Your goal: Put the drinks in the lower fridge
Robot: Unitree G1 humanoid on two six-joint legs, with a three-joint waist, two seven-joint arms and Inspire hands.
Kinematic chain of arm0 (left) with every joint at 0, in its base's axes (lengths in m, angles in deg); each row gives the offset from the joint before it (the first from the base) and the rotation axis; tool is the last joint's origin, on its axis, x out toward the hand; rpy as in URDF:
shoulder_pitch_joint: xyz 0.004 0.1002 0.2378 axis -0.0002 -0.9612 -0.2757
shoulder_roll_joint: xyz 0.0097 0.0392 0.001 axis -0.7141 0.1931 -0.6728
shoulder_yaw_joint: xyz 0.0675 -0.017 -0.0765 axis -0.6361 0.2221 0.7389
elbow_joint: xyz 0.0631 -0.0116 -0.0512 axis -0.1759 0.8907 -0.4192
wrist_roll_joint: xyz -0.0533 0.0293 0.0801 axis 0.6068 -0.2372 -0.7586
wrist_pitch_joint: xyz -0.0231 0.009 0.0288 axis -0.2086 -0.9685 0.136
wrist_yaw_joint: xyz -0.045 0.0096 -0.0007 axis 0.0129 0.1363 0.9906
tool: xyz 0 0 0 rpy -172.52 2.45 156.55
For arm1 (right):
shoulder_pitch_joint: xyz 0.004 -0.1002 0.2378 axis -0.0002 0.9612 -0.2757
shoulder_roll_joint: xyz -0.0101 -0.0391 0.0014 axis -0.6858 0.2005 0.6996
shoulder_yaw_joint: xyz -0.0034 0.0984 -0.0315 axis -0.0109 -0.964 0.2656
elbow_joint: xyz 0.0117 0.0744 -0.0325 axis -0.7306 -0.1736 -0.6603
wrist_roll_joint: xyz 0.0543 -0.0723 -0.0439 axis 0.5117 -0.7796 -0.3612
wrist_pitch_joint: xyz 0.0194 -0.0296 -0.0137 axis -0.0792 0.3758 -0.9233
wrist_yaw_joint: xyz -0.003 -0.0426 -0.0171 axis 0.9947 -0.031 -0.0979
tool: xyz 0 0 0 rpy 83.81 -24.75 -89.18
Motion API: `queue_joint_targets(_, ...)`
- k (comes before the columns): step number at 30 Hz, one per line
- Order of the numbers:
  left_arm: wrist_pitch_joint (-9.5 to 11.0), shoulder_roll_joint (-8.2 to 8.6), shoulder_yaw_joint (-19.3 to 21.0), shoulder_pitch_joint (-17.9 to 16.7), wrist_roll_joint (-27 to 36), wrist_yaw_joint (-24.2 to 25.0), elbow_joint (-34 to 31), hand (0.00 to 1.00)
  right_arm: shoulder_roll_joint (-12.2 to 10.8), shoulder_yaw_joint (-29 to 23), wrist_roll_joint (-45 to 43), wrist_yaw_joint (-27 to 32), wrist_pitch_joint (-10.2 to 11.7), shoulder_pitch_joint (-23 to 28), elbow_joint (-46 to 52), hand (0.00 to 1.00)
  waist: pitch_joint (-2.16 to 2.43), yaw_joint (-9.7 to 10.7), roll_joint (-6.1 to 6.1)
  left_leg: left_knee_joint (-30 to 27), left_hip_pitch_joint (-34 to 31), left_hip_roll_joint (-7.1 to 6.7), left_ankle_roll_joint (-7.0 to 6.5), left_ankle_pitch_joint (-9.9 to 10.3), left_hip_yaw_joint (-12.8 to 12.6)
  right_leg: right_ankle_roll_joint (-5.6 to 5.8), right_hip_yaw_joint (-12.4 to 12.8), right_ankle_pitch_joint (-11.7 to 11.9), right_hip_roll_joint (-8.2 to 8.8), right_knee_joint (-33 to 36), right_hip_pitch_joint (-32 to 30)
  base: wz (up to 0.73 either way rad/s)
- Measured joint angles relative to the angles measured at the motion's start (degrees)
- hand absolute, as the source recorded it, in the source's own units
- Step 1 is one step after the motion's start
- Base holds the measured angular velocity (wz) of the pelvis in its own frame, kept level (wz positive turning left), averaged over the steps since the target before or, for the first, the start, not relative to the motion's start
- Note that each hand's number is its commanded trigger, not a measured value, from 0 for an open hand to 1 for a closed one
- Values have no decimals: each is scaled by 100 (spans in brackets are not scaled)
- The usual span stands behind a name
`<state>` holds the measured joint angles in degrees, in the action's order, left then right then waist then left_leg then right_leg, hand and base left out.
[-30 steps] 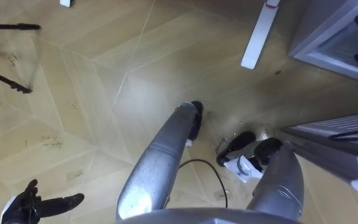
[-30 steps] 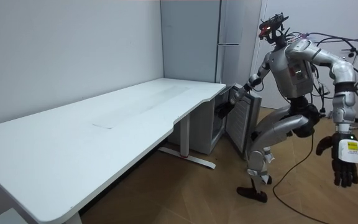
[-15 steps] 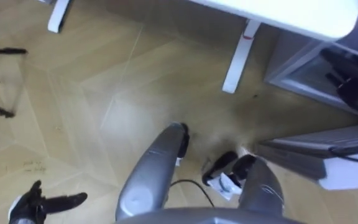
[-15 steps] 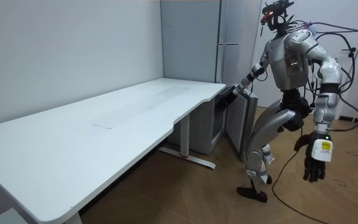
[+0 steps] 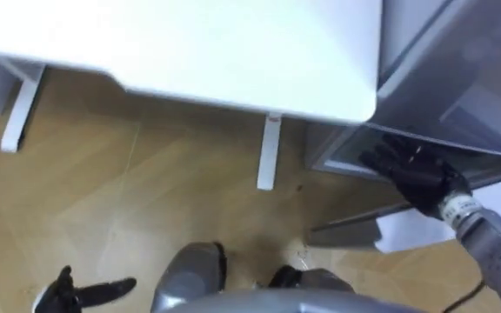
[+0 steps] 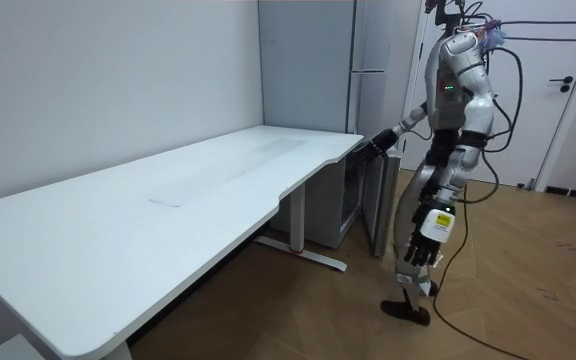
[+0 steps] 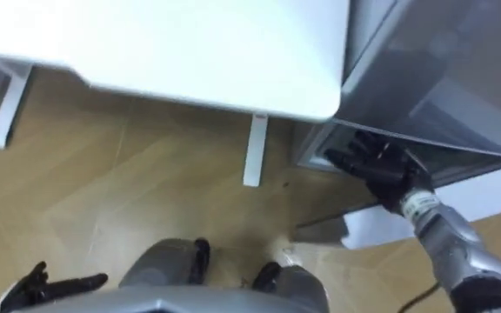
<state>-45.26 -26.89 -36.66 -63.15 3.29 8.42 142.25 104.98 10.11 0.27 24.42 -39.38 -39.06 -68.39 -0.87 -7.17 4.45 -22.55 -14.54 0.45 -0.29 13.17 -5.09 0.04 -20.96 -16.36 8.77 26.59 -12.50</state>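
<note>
Grey and metallic, the lower fridge (image 6: 368,195) was seen beside the white desk (image 5: 190,48), with its door (image 6: 380,205) swung part-way out and the robot stood upright just behind that door. The right hand (image 5: 416,178) was reached forward to the fridge's opening, its dark fingers (image 7: 355,156) held open in the gap between the door and the fridge body. Such a placing was judged to suit swinging the door, though whether it was meant to go wider or to be shut could not be settled, since a door ajar fits both a fridge being readied and one being closed after loading. The left hand (image 5: 81,291) was hung low at the robot's side, well apart from the right hand and near the wooden floor (image 5: 146,200), with fingers loosely spread and nothing held, so it was judged idle, perhaps kept clear for balance. No drinks could be made out on the desk, on the floor or in either hand; the fridge's inside, ahead of the right hand, was too dark to read.
</note>
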Motion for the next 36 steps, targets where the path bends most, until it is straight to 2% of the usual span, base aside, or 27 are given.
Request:
queue_joint_targets(1,14,31,116,16,-46,-2,18,0,-3,1,-110,1,-127,69,122,0,-4,76,6,133,206,-16,-4,-14,-36,22,17,15,-3,-83,162,-21)
queue_joint_targets(5,197,234,484,34,-56,-17,68,0,-4,-147,-514,3,-290,406,528,0,-11,266,27,457,669,-19,-14,-26,-134,99,100,60,-43,-339,527,-13)
queue_joint_targets(7,205,361,733,23,-58,-17,93,0,-28,-416,-850,2,-364,811,915,0,-14,299,32,621,937,-11,-19,-28,-230,161,207,100,-91,-543,782,-16)
queue_joint_targets(8,204,370,731,20,-58,-18,99,0,-41,-502,-854,2,-368,931,1017,0,-13,322,30,632,977,-11,-19,-28,-235,175,203,117,-99,-606,848,-5)
queue_joint_targets(11,201,413,720,-82,-94,-49,92,0,-273,-1189,-821,55,-348,1387,1498,0,-12,541,48,762,1172,-24,-19,-28,-281,230,318,183,-144,-824,1038,-8)
queue_joint_targets(13,200,435,765,-156,-181,-118,91,0,-653,-1807,-807,226,-87,1599,1704,0,14,688,63,854,1297,-18,-22,-27,-310,238,388,271,-215,-1010,1166,-18)
queue_joint_targets(14,200,443,775,-175,-196,-136,92,0,-739,-1943,-765,280,46,1640,1714,0,25,704,59,907,1355,-20,-22,-28,-312,239,394,299,-237,-1076,1221,-18)
queue_joint_targets(16,201,479,805,-249,-203,-278,79,0,-1040,-2391,-475,602,429,1755,1700,0,54,786,65,1068,1590,10,-25,-29,-452,237,518,351,-299,-1211,1403,-27)
queue_joint_targets(17,203,502,829,-263,-203,-321,79,0,-1100,-2481,-432,659,503,1781,1652,0,60,850,71,1089,1638,16,-25,-29,-466,237,520,351,-303,-1217,1449,-15)
queue_joint_targets(19,206,600,839,-252,-294,-536,27,0,-1351,-2754,-405,1090,837,1716,1352,0,84,886,80,1093,1702,23,-38,-11,-527,234,548,364,-324,-1214,1490,-9)
queue_joint_targets(22,214,656,835,-250,-381,-674,-54,0,-1568,-2786,-493,1681,1098,1636,664,0,103,902,41,1107,1692,90,-34,-4,-618,215,669,442,-388,-1254,1448,-19)
queue_joint_targets(24,214,667,835,-251,-366,-751,-36,0,-1627,-2787,-546,2038,1116,1607,174,0,130,930,-17,1125,1693,94,-34,-3,-646,205,668,466,-392,-1288,1460,-9)
queue_joint_targets(27,220,717,836,-271,-328,-778,31,0,-1681,-2787,-554,2545,1143,1609,-505,0,109,1022,-109,1123,1694,89,-38,-6,-646,207,667,482,-386,-1289,1462,0)
queue_joint_targets(28,222,741,836,-260,-334,-812,103,0,-1697,-2768,-541,2655,1223,1571,-912,0,118,1044,-129,1118,1694,91,-38,-6,-640,207,666,483,-387,-1285,1463,0)
queue_joint_targets(32,217,874,903,-184,-329,-903,142,0,-1856,-2726,75,2878,1236,1435,-2045,0,123,1016,-166,1117,1692,90,-33,-10,-598,206,671,482,-394,-1277,1455,0)
queue_joint_targets(36,206,887,902,-73,-410,-881,186,0,-1945,-2537,610,2811,1220,1088,-2861,0,101,972,-162,1116,1689,83,-31,-17,-603,196,682,490,-397,-1286,1458,-1)
